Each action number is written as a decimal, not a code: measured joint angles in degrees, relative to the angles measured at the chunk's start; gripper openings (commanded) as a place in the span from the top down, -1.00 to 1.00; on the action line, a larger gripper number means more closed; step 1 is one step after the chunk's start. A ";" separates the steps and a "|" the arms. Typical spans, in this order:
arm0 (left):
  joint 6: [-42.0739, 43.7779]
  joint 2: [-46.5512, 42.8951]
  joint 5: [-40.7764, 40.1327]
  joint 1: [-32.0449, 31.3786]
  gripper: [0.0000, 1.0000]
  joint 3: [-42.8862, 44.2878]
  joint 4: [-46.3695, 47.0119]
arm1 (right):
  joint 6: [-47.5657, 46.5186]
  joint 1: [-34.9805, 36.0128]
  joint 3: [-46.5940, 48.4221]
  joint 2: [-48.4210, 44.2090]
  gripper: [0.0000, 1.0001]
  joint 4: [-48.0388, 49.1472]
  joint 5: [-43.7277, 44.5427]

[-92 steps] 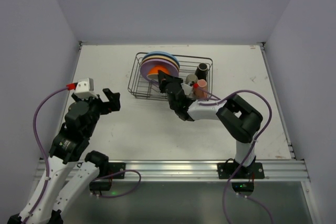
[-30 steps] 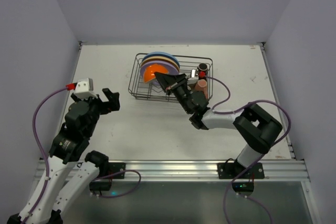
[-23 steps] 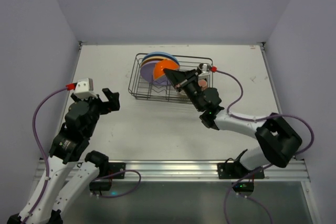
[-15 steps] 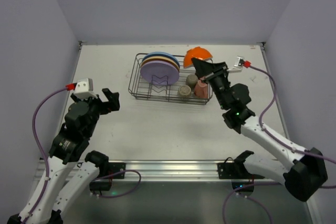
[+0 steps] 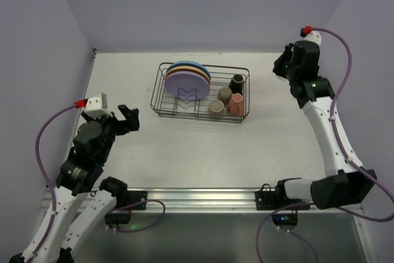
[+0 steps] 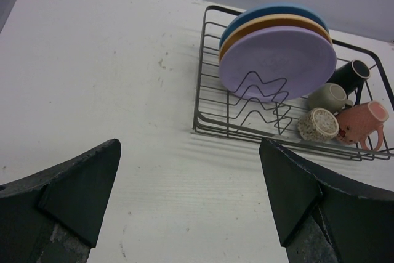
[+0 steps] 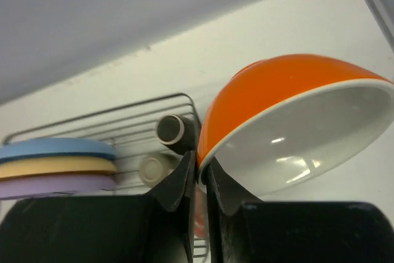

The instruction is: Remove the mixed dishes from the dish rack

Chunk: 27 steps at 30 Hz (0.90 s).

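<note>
The orange bowl [image 7: 289,121], white inside, is held up in the air by its rim in my shut right gripper [image 7: 200,165], to the right of the dish rack [image 5: 184,115]; in the top view the arm hides it. The black wire rack holds upright blue, yellow and purple plates [image 5: 187,78] and a dark brown cup [image 5: 237,82], an olive-grey cup [image 5: 225,95], a beige cup [image 5: 215,108] and a pink cup [image 5: 236,103]. My left gripper [image 5: 126,118] hangs open and empty over the table, left of the rack.
The rack stands at the table's far middle. Bare white table [image 6: 123,78] lies on all sides of it. Grey walls close in on the left, back and right, and my right arm reaches up near the far right corner.
My right arm has lifted the orange bowl out of the rack and swung it up and to the far right. The left arm has not moved.
</note>
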 measured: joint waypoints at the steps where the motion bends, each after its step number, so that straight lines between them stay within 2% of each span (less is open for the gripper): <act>1: 0.00 -0.15 0.00 -0.07 -1.00 0.00 0.00 | -1.77 -1.36 1.57 2.67 1.00 -2.82 -0.52; 7: 0.00 -0.46 0.02 -1.29 -1.00 0.00 0.00 | -9.18 -4.20 8.00 16.24 1.00 -20.06 -4.33; 13: 0.00 -1.11 -0.02 -2.58 -1.00 0.00 0.00 | -14.60 -6.69 15.45 27.98 1.00 -29.83 -7.65; 19: 0.00 -1.42 -0.04 -2.99 -1.00 0.00 0.00 | -17.35 -8.24 21.33 36.09 1.00 -34.56 -6.12; 27: 0.00 -2.34 -0.09 -3.72 -1.00 0.00 -0.02 | -18.32 -8.26 22.25 43.50 1.00 -36.94 -2.91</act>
